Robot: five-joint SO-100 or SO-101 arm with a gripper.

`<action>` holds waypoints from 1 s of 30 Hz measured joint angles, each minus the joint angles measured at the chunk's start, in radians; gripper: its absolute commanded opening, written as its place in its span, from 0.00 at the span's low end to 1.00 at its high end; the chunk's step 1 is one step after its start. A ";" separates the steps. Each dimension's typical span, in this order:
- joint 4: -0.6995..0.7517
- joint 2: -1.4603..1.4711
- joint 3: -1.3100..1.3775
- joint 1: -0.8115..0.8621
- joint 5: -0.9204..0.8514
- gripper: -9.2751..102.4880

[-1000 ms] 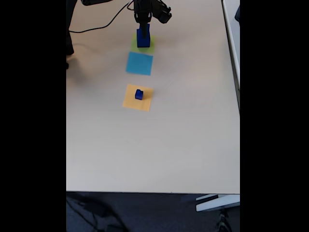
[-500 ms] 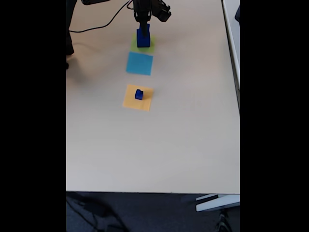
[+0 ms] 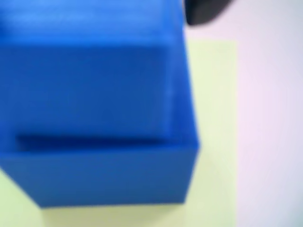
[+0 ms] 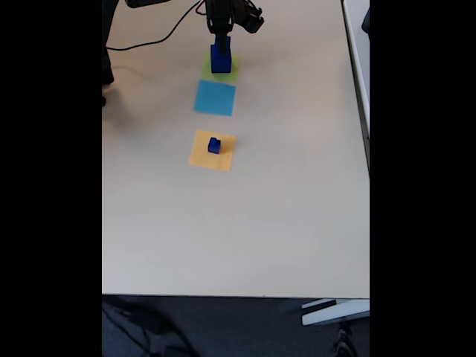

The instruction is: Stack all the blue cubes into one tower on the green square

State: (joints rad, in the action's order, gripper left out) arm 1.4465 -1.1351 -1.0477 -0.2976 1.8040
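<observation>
The pincer hangs right over the tower on the green square; whether it grips the top cube I cannot tell. A sideways drag could topple the stack. One small cube sits on the orange square.

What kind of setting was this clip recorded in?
Probably an office or lab: a plain beige desk over dark carpet, a cable trailing to the arm, and paper squares laid out like the orange square.
</observation>
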 measured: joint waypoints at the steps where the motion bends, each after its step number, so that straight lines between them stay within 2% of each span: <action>1: 0.000 0.000 0.000 0.000 -0.003 0.22; 30: -0.002 -0.002 -0.021 0.006 -0.034 0.24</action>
State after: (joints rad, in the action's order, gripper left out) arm 1.4450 -1.1367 -1.0692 -0.2915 1.7702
